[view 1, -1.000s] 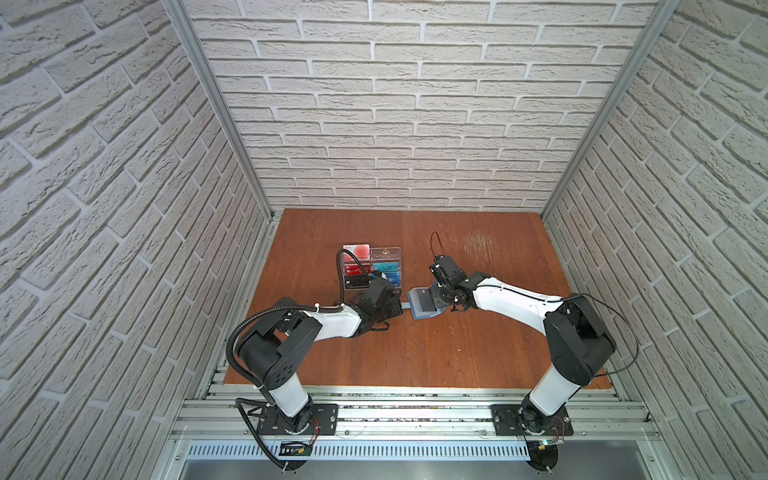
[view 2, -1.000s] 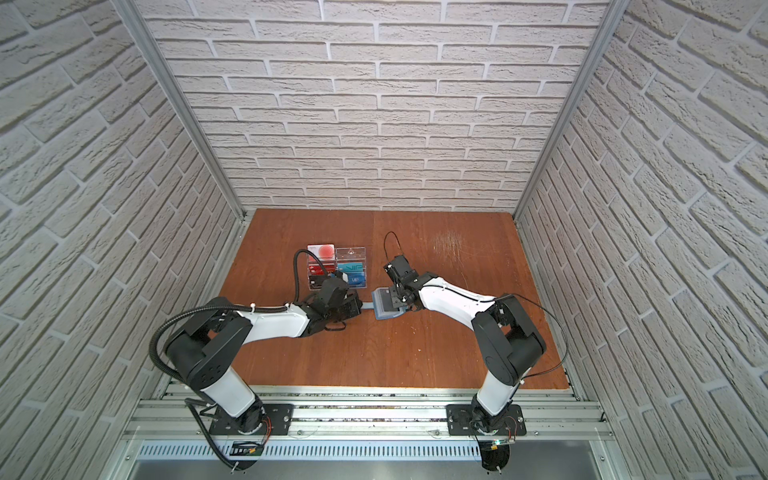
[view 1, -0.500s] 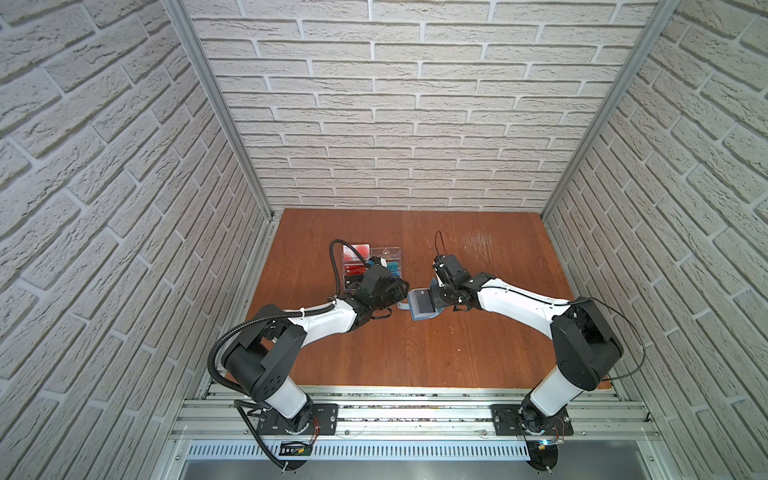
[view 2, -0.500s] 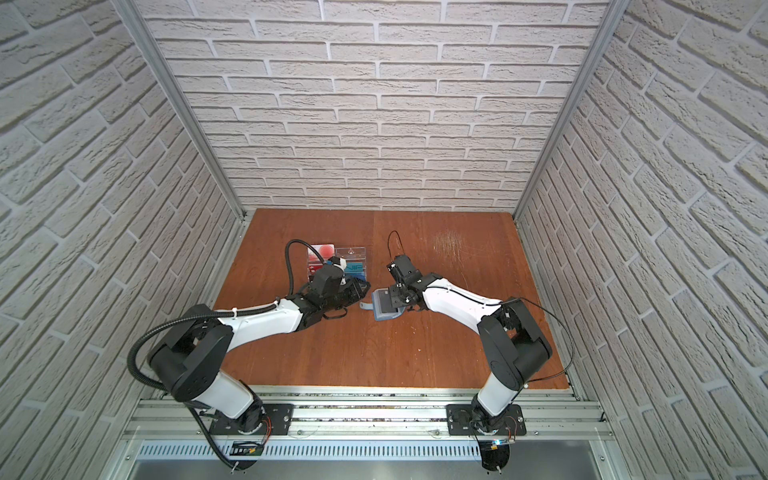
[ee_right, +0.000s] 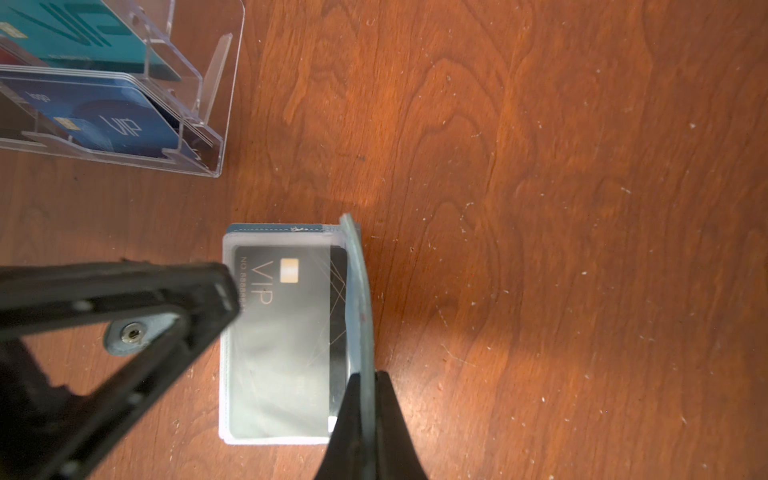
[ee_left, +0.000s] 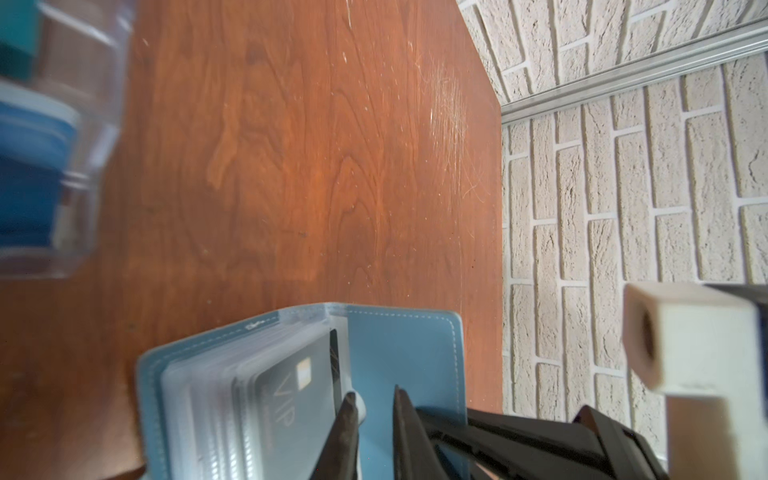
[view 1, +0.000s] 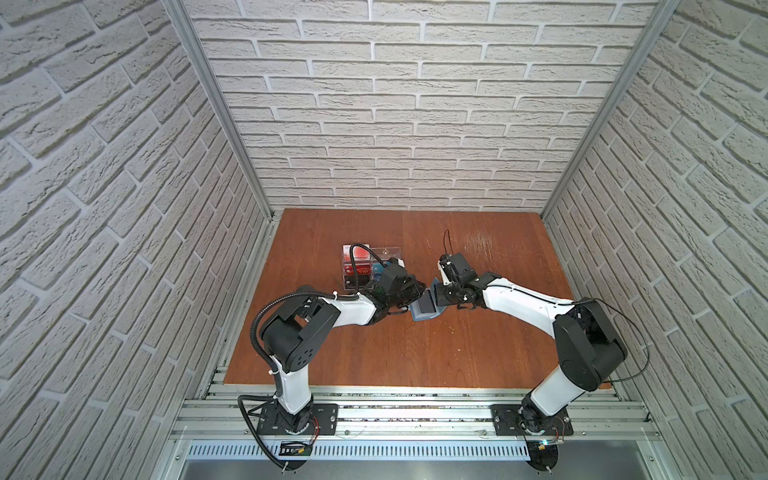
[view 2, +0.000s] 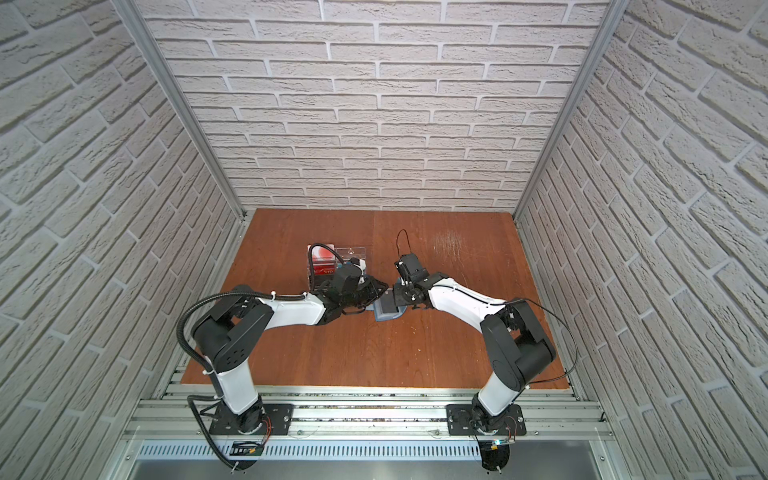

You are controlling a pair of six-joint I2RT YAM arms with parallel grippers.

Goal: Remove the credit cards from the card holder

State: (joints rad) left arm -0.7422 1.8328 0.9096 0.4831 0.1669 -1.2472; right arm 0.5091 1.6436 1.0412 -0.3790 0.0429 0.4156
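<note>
Card holder [view 1: 424,309] on table [view 1: 415,357], just right of rack [view 1: 390,252]

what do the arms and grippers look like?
Both arms have white shells and black joints. The left arm carries a black corrugated hose, the right arm a thin black cable loop. Left gripper and right gripper are black, with tapered, pointed fingers.

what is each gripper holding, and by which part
Right gripper pinches the card holder by its raised cover, near one end. Left gripper sits at the edge of the black VIP card; grip cannot be told.
</note>
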